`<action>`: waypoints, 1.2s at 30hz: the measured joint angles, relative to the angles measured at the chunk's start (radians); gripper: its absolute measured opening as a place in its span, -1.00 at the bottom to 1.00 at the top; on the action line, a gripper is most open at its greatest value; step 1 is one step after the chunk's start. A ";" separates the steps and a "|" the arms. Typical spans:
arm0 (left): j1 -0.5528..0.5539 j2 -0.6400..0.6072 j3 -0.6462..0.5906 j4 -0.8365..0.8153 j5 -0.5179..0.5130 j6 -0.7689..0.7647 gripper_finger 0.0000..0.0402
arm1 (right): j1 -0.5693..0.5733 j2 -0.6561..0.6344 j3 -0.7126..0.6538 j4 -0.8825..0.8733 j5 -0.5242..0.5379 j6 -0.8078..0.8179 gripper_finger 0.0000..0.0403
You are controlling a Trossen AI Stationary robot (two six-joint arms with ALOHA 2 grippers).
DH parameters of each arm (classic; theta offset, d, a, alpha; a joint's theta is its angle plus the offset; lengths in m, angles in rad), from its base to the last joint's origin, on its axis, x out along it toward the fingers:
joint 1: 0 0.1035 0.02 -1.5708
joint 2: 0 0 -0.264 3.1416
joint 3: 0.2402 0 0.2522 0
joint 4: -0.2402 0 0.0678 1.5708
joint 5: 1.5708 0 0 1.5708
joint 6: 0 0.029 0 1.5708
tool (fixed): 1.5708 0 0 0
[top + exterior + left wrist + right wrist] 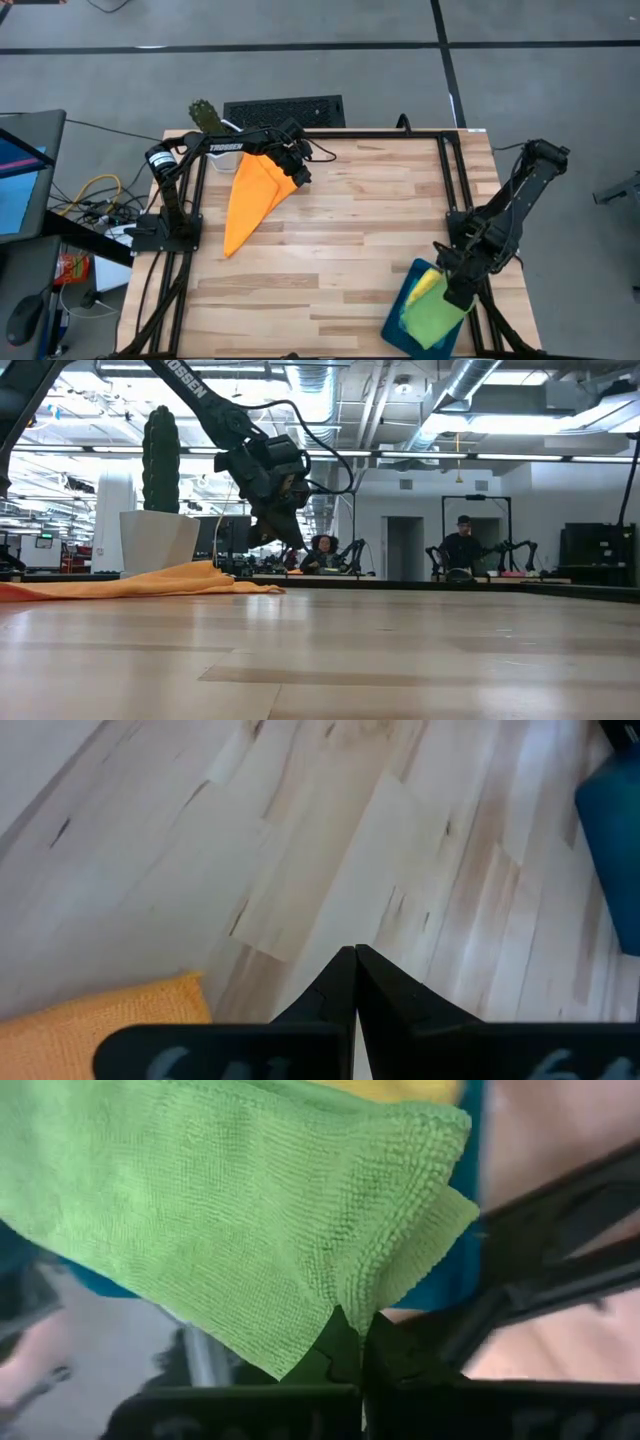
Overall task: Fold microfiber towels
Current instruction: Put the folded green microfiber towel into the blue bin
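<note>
The orange towel [252,195] lies folded toward ten o'clock on the table [350,240], the left end effector [298,172] clenched empty above it (apparently done there), while the right end effector [452,290], also clenched, holds the green towel [432,316] at five o'clock by its edge

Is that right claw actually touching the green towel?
Touching: the right wrist view shows the right gripper shut, its fingertips pinching the green towel's edge.

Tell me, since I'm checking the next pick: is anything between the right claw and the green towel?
Nothing visible. The right claw is shut on an edge of the green towel, which lies on the tray at the table's near right corner, over the yellow towel.
</note>
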 joint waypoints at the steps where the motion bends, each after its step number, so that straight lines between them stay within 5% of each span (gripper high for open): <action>1: -0.001 0.000 0.000 0.000 -0.007 -0.003 -1.00 | 0.000 -0.001 0.000 -0.020 0.002 -0.015 -0.95; 10: -0.004 0.000 0.000 0.000 -0.015 -0.035 -1.00 | -0.013 0.005 0.000 0.054 0.130 -0.187 -0.95; 22: -0.010 0.000 0.000 0.002 -0.036 -0.049 -1.00 | -0.082 0.153 -0.001 0.007 0.132 -0.377 -0.95; 36: -0.011 0.000 0.000 0.003 -0.036 -0.046 -1.00 | -0.084 0.088 0.046 -0.070 0.203 -0.234 0.04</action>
